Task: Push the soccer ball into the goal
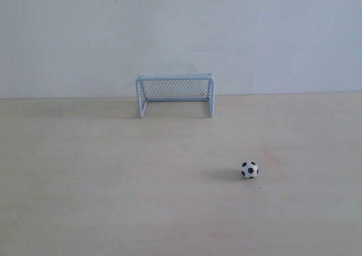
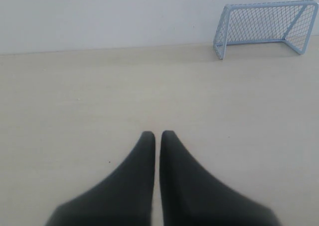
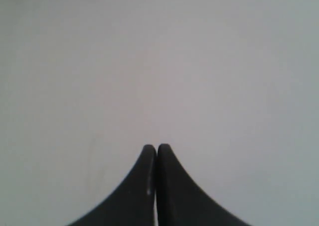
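Observation:
The soccer ball (image 1: pixel 249 169), small, white with black patches, rests on the pale table to the right of centre in the exterior view. The goal (image 1: pixel 175 94) stands at the back against the wall, its mouth facing the front; the left wrist view also catches the goal (image 2: pixel 264 28) far off to one side. Neither arm shows in the exterior view. My left gripper (image 2: pixel 157 133) is shut with nothing in it, hovering over bare table. My right gripper (image 3: pixel 156 146) is shut too, empty, facing only a plain grey-white surface. Neither wrist view shows the ball.
A pale wall (image 1: pixel 181 35) rises straight behind the goal. The light wooden table (image 1: pixel 85 182) stretches to both sides and toward the front.

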Robot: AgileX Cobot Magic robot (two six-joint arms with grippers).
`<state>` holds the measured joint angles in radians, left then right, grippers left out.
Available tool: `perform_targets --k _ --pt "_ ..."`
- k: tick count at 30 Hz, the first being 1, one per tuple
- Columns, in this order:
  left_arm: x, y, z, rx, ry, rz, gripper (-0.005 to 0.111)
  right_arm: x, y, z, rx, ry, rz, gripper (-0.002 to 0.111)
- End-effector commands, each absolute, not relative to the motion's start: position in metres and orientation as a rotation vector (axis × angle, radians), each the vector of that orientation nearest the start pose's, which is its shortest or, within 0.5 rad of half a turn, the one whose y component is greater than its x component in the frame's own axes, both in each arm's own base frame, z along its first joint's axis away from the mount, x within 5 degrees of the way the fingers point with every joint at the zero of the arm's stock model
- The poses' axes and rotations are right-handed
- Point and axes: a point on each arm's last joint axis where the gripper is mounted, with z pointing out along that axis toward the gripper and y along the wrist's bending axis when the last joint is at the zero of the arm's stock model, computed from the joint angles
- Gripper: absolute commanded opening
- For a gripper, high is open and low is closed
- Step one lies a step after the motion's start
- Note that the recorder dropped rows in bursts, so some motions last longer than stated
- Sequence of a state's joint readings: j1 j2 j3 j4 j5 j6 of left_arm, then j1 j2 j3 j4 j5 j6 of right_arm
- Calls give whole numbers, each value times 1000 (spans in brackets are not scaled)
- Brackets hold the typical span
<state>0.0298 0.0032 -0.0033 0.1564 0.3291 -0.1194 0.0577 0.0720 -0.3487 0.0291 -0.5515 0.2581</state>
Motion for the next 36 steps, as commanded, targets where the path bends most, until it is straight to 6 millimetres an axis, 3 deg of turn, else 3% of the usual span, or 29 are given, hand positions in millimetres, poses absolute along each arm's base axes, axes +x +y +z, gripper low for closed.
perform_targets --k 1,6,8,14,21,24,30,36 --pt "54 6 185 -27 1794 85 4 45 6 393 -22 954 133 0" --pt "54 6 185 -27 1794 85 4 138 4 391 -245 1657 -238 0" --pt "54 6 185 -27 1794 85 4 172 11 379 -387 1832 -300 0" --pt "54 6 185 -27 1794 85 4 227 29 332 -1031 2099 -541 0" --pt "54 6 185 -27 1794 85 4 272 46 268 -1883 2065 -554 0" --pt "54 6 185 -27 1794 85 4 289 50 247 -2119 1975 -537 0" --pt "54 6 185 -27 1794 85 4 325 64 218 -2226 1958 -406 0" --pt "54 6 185 -27 1794 85 4 345 82 202 -2298 1881 -174 0"
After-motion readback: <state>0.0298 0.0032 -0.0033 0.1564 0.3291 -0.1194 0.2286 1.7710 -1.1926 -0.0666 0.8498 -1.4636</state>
